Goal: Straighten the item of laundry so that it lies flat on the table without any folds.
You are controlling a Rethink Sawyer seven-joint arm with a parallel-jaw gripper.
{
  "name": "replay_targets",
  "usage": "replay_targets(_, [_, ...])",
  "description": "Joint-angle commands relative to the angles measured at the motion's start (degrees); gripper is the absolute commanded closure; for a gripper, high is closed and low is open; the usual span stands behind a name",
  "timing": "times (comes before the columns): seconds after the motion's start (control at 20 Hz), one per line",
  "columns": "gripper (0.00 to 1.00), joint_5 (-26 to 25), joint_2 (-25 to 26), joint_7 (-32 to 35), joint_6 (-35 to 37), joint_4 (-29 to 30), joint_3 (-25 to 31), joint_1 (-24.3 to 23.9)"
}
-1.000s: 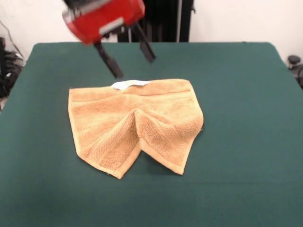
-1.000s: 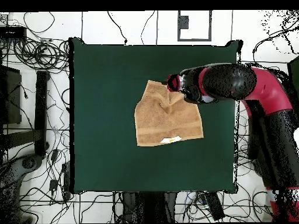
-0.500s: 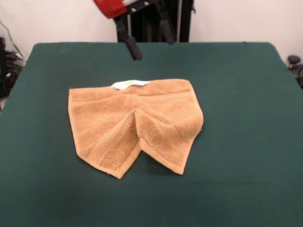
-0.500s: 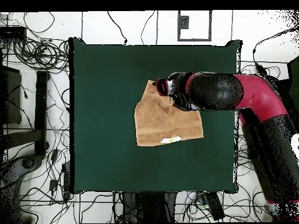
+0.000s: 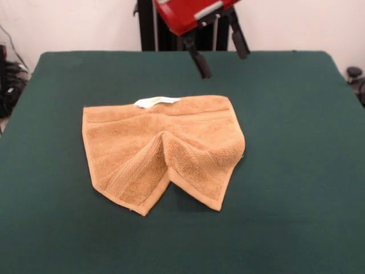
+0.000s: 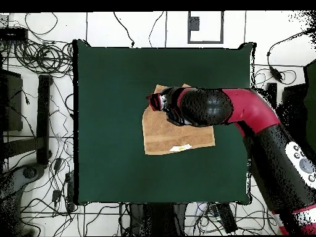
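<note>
Front view: tool (image 5: pixel 223 64) spread wide, empty, above folded towel (image 5: pixel 161 149)

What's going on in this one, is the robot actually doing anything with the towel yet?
Not at this moment. The tan-orange towel lies on the green table with no one holding it. It is not flat: its near edge is bunched into a raised fold in the middle, so two corners point toward the camera. A small white tag shows at its far edge. The red and black arm hangs above the table, its gripper open, empty and clear of the cloth.
</note>
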Motion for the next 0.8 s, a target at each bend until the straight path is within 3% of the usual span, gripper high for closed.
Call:
replay_targets(0.05, [0.0,-3.87,4.32,2.22,-2.57,3.22,-6.81,4.99])
replay_targets(0.25, [0.0,-8.77,6.21,-1.06,-4.46,-1.18,-8.99,6.72])
replay_targets(0.6, [0.0,-14.67,12.42,-2.92,-9.82,-5.43,-11.47,5.12])
replay_targets(0.8, [0.0,-15.8,15.5,-12.36,-6.4,-8.53,-8.76,2.05])
